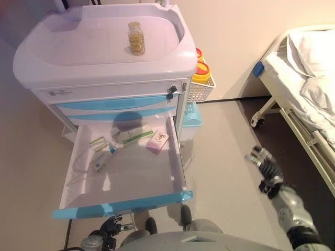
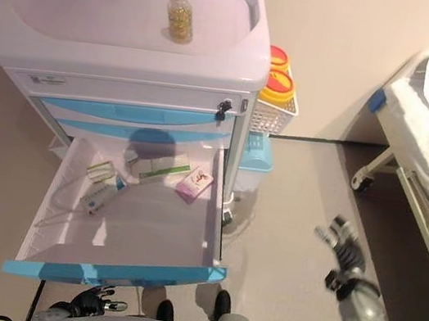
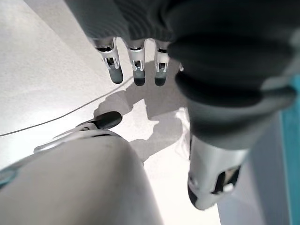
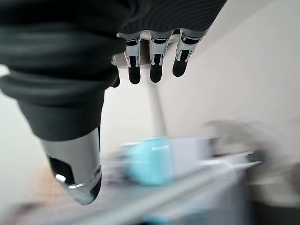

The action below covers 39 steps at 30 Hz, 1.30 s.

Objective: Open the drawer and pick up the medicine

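Observation:
The cart's lower drawer (image 1: pixel 176 157) stands pulled open, its blue front (image 1: pixel 120 205) nearest me. Inside near the back lie a pink medicine box (image 1: pixel 157 141), a white and green box (image 1: pixel 135 135), a small green box (image 1: pixel 98 143) and a blue and white pack (image 1: pixel 102 161). A bottle of yellow pills (image 1: pixel 136 37) stands on the cart top (image 1: pixel 78 57). My right hand (image 1: pixel 267 170) hangs open and empty over the floor, right of the drawer. My left hand (image 1: pixel 108 228) is low, under the drawer front, with fingers (image 3: pixel 138 68) straight and empty.
A white basket (image 1: pixel 200 90) with yellow containers (image 1: pixel 201 70) hangs on the cart's right side, above a light blue bin (image 1: pixel 191 117). A bed (image 1: pixel 306 89) with white linen stands at the right. Bare floor lies between cart and bed.

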### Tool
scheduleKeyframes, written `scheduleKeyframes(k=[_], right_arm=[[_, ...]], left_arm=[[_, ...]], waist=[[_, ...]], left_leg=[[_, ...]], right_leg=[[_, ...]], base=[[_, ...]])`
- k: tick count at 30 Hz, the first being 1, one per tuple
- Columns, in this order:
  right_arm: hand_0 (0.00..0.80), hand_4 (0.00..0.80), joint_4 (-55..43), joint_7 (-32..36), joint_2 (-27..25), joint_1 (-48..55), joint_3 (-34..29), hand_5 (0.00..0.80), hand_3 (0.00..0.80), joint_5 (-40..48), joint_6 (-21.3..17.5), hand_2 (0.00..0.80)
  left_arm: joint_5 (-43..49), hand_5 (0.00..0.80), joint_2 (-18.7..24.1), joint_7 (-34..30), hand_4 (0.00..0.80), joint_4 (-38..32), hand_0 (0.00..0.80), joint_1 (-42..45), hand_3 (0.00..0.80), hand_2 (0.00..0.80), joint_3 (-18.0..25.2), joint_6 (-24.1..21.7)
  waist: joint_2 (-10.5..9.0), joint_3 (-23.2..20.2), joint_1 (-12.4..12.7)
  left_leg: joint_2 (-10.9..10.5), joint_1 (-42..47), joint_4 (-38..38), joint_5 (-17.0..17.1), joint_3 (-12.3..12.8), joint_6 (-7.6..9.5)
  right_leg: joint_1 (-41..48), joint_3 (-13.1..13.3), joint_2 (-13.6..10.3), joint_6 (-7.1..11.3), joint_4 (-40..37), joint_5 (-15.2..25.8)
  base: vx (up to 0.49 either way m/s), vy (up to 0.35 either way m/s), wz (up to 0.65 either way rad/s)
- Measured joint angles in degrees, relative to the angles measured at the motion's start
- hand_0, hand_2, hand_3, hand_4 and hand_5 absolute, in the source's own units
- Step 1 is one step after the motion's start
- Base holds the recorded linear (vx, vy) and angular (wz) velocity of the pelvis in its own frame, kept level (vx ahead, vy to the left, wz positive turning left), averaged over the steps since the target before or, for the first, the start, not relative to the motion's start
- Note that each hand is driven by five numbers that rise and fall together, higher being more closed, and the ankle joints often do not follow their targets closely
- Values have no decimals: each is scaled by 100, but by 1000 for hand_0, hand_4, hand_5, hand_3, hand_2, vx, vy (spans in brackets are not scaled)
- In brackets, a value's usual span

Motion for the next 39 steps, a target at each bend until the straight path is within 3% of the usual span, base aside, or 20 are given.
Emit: scheduleKeyframes(k=[1,4,9,13,15,19,24,28,33,39], right_arm=[[0,0,489,-5,175,12,66,0,0,-319,-269,0],[0,0,1377,-1,424,90,419,0,0,-960,-436,0],[0,0,2653,-150,729,76,449,0,0,-1571,-582,0],[0,0,2613,-197,636,-40,637,0,0,-1743,-689,0],[0,0,2363,-188,479,-302,908,0,0,-1814,-755,0],[0,0,1903,-237,202,-991,1142,0,0,-1811,-862,0],[0,0,1048,-355,-196,-1321,1352,0,0,-1785,-883,0],[0,0,926,-360,-371,-1283,1354,0,0,-1773,-897,0],[0,0,958,-358,-515,-1236,1385,0,0,-1744,-1049,0],[0,0,876,-405,-766,-1113,1742,0,0,-1685,-1265,0]], left_arm=[[0,0,4,0,0,49,0,-23,0,0,0,-24],[3,0,-9,-7,0,185,0,-108,0,0,-10,-121],[1,0,-20,-9,0,279,0,-237,0,0,-216,-352],[-99,0,-8,138,0,-34,0,-477,0,0,-501,-377],[-248,0,53,263,0,-470,0,-757,0,0,-583,-365],[-287,0,392,452,0,-1305,0,-1465,0,0,-802,-336],[-274,0,1356,466,0,-2147,0,-2401,0,0,-1016,173],[-291,0,1937,238,0,-2307,0,-3143,0,0,-1004,701],[-497,0,2563,-149,0,-2039,0,-4332,0,0,-1009,1379],[-588,0,3026,-19,0,-80,0,-6210,0,0,-1173,1782]], waist=[[-10,-6,-2],[10,-4,0],[123,36,15],[303,225,-9],[366,561,-45],[308,1300,-17],[144,1999,-69],[112,2060,-171],[80,2095,-347],[62,2105,-673]], left_leg=[[13,7,-1,-8,12,-10],[26,8,0,-21,9,-23],[13,4,1,-34,12,-8],[-42,-328,71,35,35,27],[-97,-706,328,57,42,80],[-154,-1421,977,-54,118,102],[-155,-2274,1948,-307,68,146],[-80,-2984,2794,-635,14,157],[31,-3661,3931,-1117,11,158],[130,-4261,4820,-1451,8,169]], right_leg=[[3,-26,4,-2,-1,0],[4,-28,18,-4,-1,1],[-7,-27,6,-6,1,0],[-480,10,-30,-11,306,-6],[-858,26,-70,-19,579,4],[-1606,143,-155,4,1201,-67],[-2372,274,-166,-36,1906,-165],[-2950,339,-96,-63,2469,-290],[-3594,452,10,-67,3433,-655],[-4193,539,115,-68,4257,-909]], base=[[11,-1,-8],[5,3,-1],[21,77,0],[-150,147,-6],[-173,89,3],[-118,53,-4],[-5,30,-7],[7,40,-9],[58,67,-8],[11,59,-6]])
